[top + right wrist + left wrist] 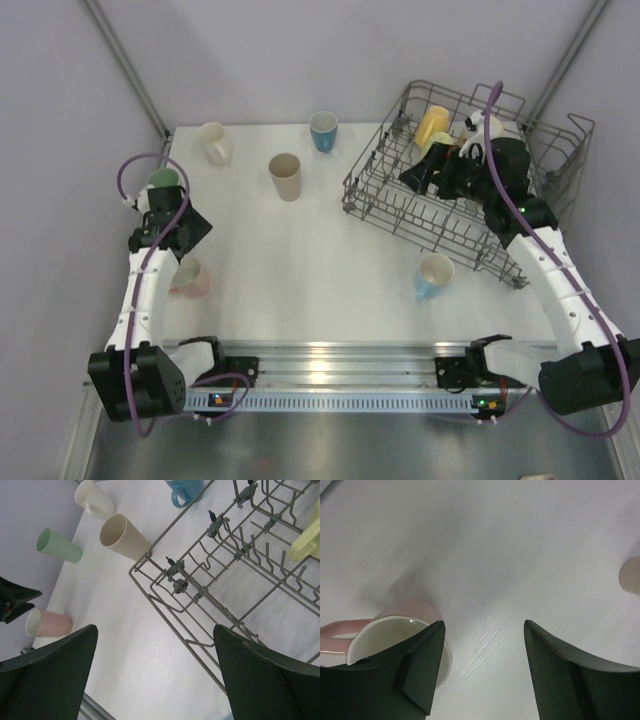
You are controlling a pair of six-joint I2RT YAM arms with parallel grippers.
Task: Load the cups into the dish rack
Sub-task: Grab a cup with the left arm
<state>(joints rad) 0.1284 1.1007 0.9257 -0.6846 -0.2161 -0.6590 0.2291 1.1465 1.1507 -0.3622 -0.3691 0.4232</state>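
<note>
The grey wire dish rack point(400, 215) stands at the back right; it also shows in the right wrist view point(210, 575). A yellow cup point(432, 125) lies in it, seen too in the right wrist view point(307, 540). My right gripper point(420, 172) is open and empty above the rack point(155, 650). My left gripper point(190, 232) is open and empty point(485, 645), just above the pink mug point(190, 278). That mug point(395, 630) sits outside my left finger, not between the jaws.
On the table stand a mint green tumbler point(163, 180), a cream mug point(214, 143), a beige tumbler point(286, 176), a blue cup point(323, 131), and a light blue mug point(434, 275) in front of the rack. A white cup point(480, 128) sits at the rack's back.
</note>
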